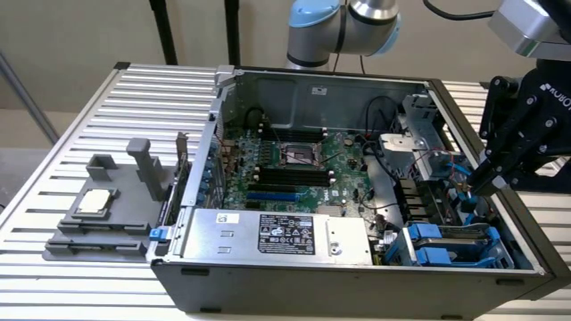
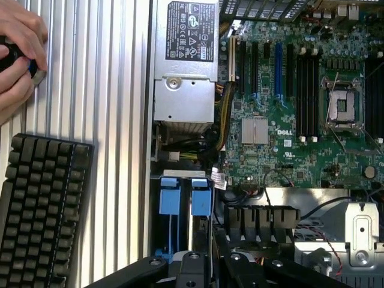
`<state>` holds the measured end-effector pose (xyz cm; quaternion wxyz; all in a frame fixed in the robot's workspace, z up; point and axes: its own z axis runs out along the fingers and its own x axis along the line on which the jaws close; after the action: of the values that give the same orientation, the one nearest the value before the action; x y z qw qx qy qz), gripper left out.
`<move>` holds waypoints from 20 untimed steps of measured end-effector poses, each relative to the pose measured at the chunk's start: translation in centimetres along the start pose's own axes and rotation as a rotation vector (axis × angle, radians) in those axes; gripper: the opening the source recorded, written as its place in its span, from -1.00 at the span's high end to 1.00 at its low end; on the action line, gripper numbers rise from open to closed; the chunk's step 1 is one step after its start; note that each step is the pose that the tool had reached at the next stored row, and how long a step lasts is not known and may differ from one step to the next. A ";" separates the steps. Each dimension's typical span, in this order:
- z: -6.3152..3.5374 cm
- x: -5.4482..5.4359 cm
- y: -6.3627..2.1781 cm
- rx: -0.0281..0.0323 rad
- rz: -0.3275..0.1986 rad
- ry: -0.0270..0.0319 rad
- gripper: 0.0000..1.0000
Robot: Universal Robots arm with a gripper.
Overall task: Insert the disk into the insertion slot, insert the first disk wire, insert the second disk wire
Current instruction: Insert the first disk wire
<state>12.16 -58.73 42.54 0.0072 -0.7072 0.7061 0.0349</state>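
The gripper (image 1: 489,179) hung with jaws drawn narrow (whether pinching a wire could not be told) near the slot (image 1: 466,231), where the disk (image 2: 170,197) sat. Loose wires (image 1: 443,162) beside it might have snagged a finger.

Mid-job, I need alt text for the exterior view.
A black robot gripper hangs over the exterior view's right side of an open dark-grey computer case, above blue plastic drive fittings. A green motherboard sits mid-case; a silver labelled power-supply box lies nearest the camera.
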 end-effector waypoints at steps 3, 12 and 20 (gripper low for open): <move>0.22 0.0 -1.32 -0.0005 0.000 -0.0003 0.62; 1.73 -0.1 -3.84 -0.0006 0.000 0.0000 0.62; 3.24 -0.9 -3.93 -0.0008 -0.003 0.0001 0.62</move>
<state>15.95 -57.66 39.21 0.0069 -0.7084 0.7049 0.0351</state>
